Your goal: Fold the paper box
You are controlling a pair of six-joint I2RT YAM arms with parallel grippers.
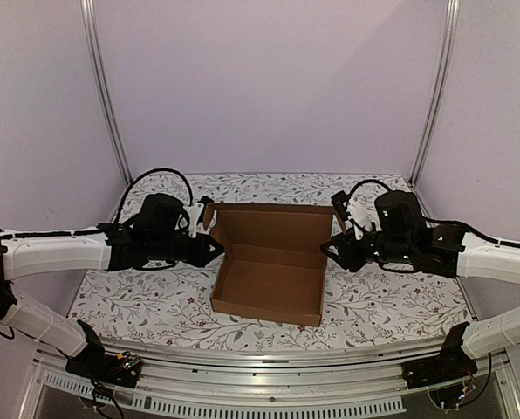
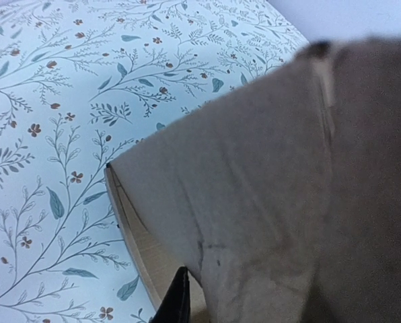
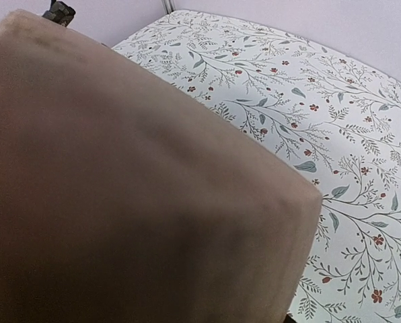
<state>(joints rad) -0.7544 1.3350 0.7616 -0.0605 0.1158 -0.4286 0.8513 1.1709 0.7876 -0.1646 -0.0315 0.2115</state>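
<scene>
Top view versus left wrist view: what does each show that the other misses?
Only the top view: the whole paper box, lid panel raised, with the left end effector and right end effector at its two sides. Only the left wrist: a close-up cardboard edge showing doubled layers, and one dark fingertip beside it. Both: brown cardboard on the floral table cover.

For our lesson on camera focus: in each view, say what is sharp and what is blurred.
Top view: evenly lit, box sharp, no glare. Left wrist view: box close to the lens, blurred toward the right; floral cloth crisp. Right wrist view: box fills the left as a brown blur; cloth behind in focus.
</scene>
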